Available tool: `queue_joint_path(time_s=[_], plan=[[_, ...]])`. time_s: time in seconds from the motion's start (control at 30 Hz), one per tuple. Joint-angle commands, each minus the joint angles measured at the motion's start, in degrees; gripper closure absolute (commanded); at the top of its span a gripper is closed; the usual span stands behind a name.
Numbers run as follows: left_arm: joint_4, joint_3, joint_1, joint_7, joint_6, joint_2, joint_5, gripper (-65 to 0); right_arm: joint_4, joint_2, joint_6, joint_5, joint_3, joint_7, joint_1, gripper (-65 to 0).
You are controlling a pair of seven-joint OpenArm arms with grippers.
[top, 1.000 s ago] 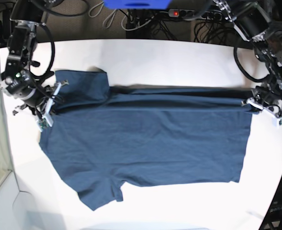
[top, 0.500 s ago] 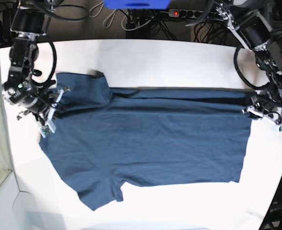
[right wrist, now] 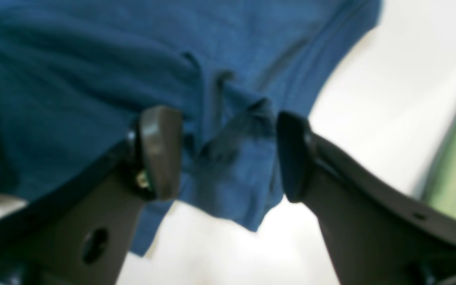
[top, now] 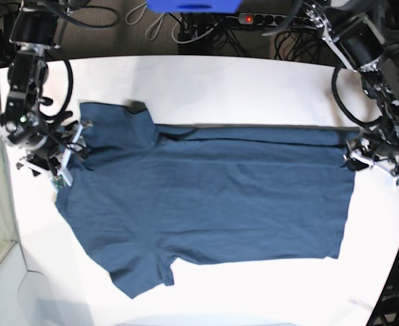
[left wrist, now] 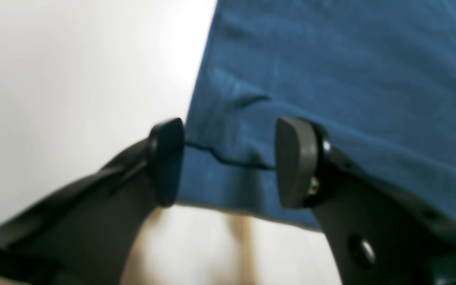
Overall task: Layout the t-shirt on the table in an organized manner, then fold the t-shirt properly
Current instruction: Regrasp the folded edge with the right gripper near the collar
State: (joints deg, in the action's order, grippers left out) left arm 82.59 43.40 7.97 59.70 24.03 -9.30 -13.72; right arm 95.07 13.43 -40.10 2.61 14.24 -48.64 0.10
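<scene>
on the table [top: 206, 81] — t-shirt [top: 213, 197] edges inside rim.

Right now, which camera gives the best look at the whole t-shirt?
The base view: the t-shirt lies spread across the table with both sleeves visible. The left wrist view shows only a hem corner between open fingers; the right wrist view shows bunched cloth.

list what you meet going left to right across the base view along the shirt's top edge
right gripper → sleeve → t-shirt body → left gripper, all on the white table
</scene>
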Motion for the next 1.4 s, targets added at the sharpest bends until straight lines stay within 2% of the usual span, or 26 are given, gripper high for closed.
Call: queue_joint_path(time_s=[0.0,0.13,0.3,0.5,0.67,0.87,0.93,0.97,1.13,1.37], plan=[[2.82,0.25,0.60,-1.02,0.10,-0.85,-0.92,-36.1,2.74,0.85,0.10,0.68,0.31,0.86,-1.02,-38.9],[6.16,0.25,-2.30,-1.28,0.19,-0.85,-0.92,-36.1,6.96,0.42,0.10,1.04,0.40,0.95,-6.38,-38.8],[3.61,0.25,-3.62,-1.64,0.19,-0.85,-0.57,-36.1,6.69,-1.34,0.10,1.04,0.31,1.48,-10.43,-38.8],[-1.93,0.25,-3.62,-2.60,0.10,-0.85,-0.39,-36.0,6.69,-3.19,0.10,0.68,0.31,1.48,-12.01,-38.8],[-4.30,0.25,-5.29,-7.09,-0.08,-0.85,-0.39,-36.0,5.02,-3.28,0.10,0.77,0.13,1.57,-12.71,-38.8],[-9.14,0.25,-4.93,-7.97,0.10,-2.00,-0.39,-35.8,-1.22,-3.19,0.10,0.77,0.05,4.38,-12.63,-38.4],[-9.93,0.25,-4.85,-8.05,0.19,-2.00,-0.48,-35.8,-2.28,-3.19,0.10,0.77,0.05,5.17,-12.63,-34.7],[-9.93,0.25,-4.85,-8.58,0.19,-2.00,-0.39,-35.8,-2.72,-3.19,0.10,0.77,0.05,5.17,-12.63,-30.3],[-9.93,0.16,-4.85,-9.46,0.19,-2.00,-0.48,-35.8,-2.45,-3.19,0.10,0.77,-0.04,4.82,-12.10,0.0],[-9.58,0.16,-5.20,-9.28,0.19,-2.00,-0.75,-35.7,5.46,-2.40,0.10,0.68,-0.04,4.64,-10.08,0.0]])
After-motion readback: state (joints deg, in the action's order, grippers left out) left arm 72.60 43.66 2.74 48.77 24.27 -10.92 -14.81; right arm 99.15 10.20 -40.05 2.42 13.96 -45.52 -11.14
